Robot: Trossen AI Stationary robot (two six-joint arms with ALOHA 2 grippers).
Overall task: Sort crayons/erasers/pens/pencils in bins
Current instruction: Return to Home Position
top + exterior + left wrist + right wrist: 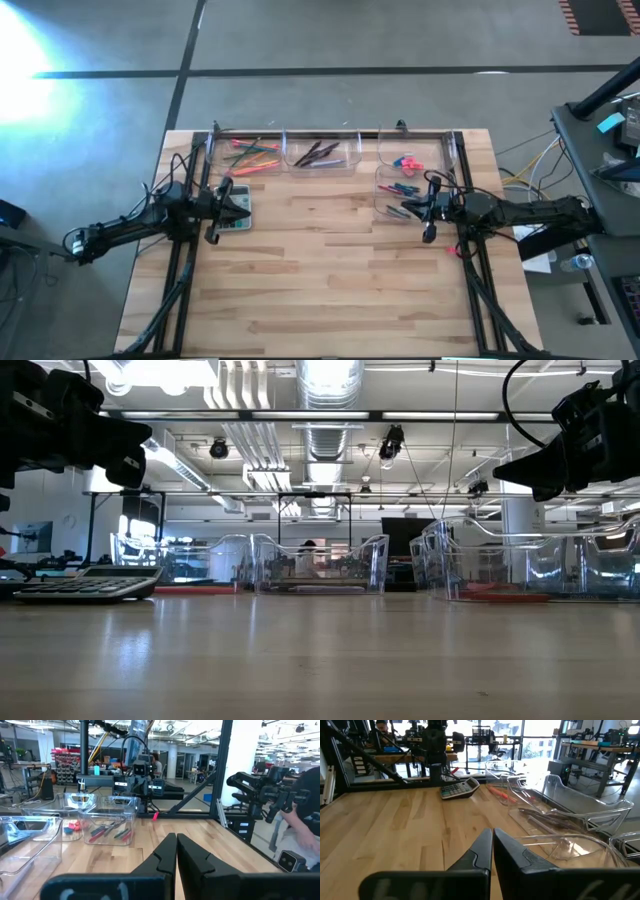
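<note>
Wooden bench [330, 270] carries no loose sticks, so the sorting looks finished. Bright pencils [250, 155], dark pens [320, 153] and erasers [406, 160] lie in separate clear bins [355, 166] along the far edge. The left pincer [175, 839], by a calculator [460, 789], and the right pincer [492, 832], by the fourth bin, are both closed on nothing.

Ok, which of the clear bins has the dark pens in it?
The middle bin of the row of three: only it holds dark pens. Bright pencils lie in the one on its left, pink and blue erasers on its right.
</note>
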